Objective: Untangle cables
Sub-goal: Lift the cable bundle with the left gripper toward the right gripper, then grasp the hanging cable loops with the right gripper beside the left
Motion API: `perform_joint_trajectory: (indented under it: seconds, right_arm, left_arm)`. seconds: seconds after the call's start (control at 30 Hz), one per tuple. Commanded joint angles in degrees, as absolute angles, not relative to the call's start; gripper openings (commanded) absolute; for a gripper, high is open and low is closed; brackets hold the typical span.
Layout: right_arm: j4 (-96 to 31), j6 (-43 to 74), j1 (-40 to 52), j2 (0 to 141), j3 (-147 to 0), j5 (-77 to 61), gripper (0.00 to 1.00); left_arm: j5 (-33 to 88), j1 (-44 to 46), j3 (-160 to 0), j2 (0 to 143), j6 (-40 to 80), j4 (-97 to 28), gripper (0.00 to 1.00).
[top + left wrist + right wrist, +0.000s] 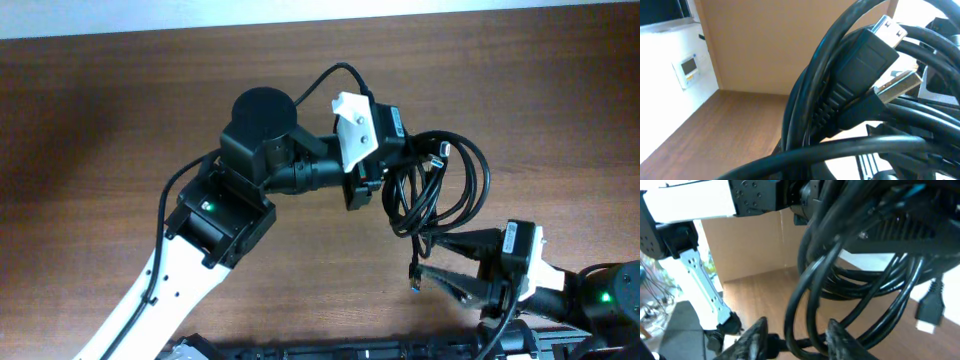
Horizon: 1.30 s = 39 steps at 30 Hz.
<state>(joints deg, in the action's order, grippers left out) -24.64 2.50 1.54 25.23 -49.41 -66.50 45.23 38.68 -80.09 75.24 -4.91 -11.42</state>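
left hand (370, 182): it's pinching the cables (800, 105). You can't see the fingertips themselves from above, but from your right wrist cam the whole bundle hangs from it, up off the table (120, 120).

right hand (430, 258): partly open and gripping nothing. It sits low at the bottom right, pointing left toward the bundle.

right fingers: both pads (756, 335) show at the bottom of your right wrist view. One strand runs across between them, but I honestly can't tell if it touches either one.

where the cables are: right of centre from overhead, just beside the left hand, looped into a loose messy coil with several strands overlapping.

loose end (413, 283): it drops out of the bottom of the coil with a small connector on it, and ends just past the tip of the right hand's lower finger.

plugs up close: your left wrist cam is basically all cable. One black plug (860, 55) with a silver tip lies across the strands, and a second silver tip (900, 82) is just below it.

another plug (932, 305): it dangles at the right edge of the right wrist view.

background: there's a brown board (770, 45) behind everything.
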Motion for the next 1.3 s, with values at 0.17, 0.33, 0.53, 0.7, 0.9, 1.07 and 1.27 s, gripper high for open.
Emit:
perform_joint_trajectory:
  seconds: [0.17, 0.33, 0.53, 0.7, 0.9, 1.07, 1.27]
  right_arm:
    - [-24.88, 2.37, 1.87, 25.3, -50.15, -66.87, 0.24]
    - [-27.0, 2.35, 1.87, 25.3, -50.15, -66.76, 0.27]
    - [-27.0, 2.39, 1.87, 25.3, -50.15, -59.2, 0.38]
    - [-25.19, 2.37, 1.87, 25.3, -50.15, -53.1, 0.56]
    - [-21.78, 2.37, 1.87, 25.3, -50.15, -53.1, 0.76]
    - [-18.65, 3.75, 1.87, 25.3, -50.15, -53.1, 0.67]
    - [-17.1, 3.9, 1.87, 25.3, -50.15, -53.54, 0.17]
  left_arm:
    - [42.61, 38.46, -80.36, 73.97, 0.95, -10.74, 0.0]
    - [28.49, 38.04, -80.36, 70.76, 5.91, -11.84, 0.0]
    - [25.63, 38.04, -80.36, 70.26, 8.99, -14.68, 0.0]
    - [25.65, 38.09, -80.36, 70.26, 14.94, -14.85, 0.0]
    - [25.67, 38.11, -80.36, 70.26, 19.14, -15.29, 0.0]
    - [25.63, 39.83, -80.36, 70.26, 22.5, -15.2, 0.0]
    - [25.65, 41.12, -80.36, 70.41, 22.5, -15.51, 0.0]
